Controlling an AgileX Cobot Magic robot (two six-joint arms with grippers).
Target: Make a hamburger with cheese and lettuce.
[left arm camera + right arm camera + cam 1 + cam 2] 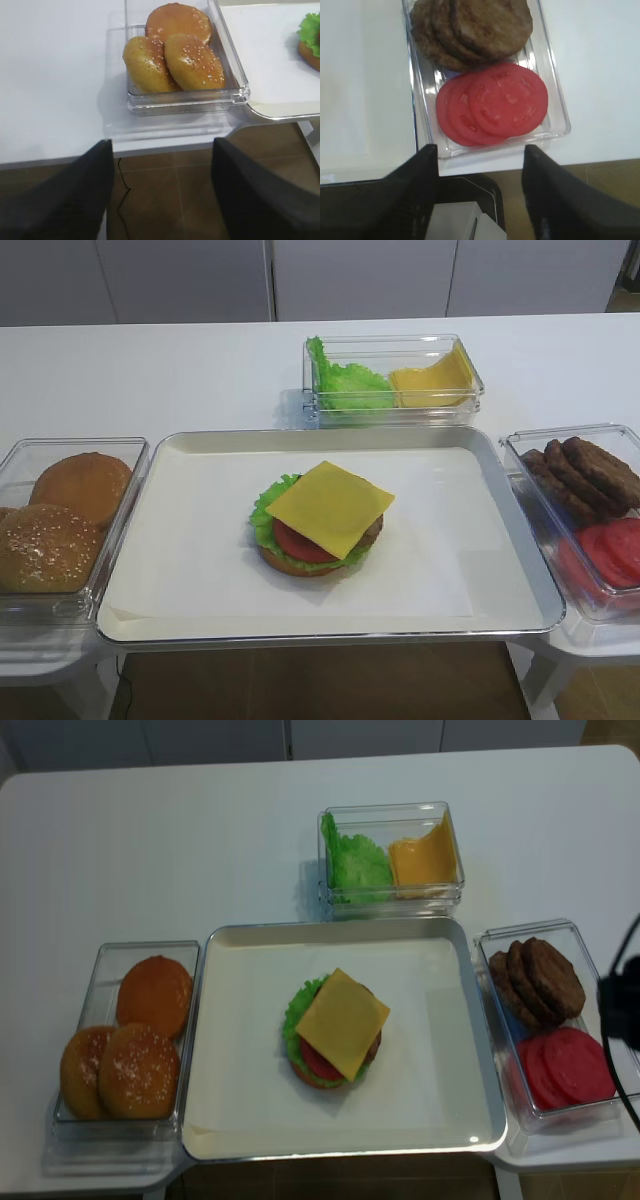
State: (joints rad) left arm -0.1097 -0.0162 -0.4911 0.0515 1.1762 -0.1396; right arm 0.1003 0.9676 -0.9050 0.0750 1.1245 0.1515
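Observation:
The hamburger (318, 540) sits in the middle of the paper-lined metal tray (180, 560); it also shows in the realsense view (318, 1065). The yellow cheese (330, 507) lies flat on top of the stack, its corners overhanging the patty. The lettuce (264, 510) shows as a frilly green edge on the left, with red tomato below the cheese. My left gripper (162, 145) is open and empty, off the table's front edge near the bun bin. My right gripper (481, 152) is open and empty, just in front of the patty and tomato bin.
Three sesame buns (175, 55) lie in a clear bin left of the tray. A clear bin at the back holds spare lettuce (345, 380) and bent cheese slices (430, 380). A right bin holds brown patties (470, 27) and tomato slices (495, 105).

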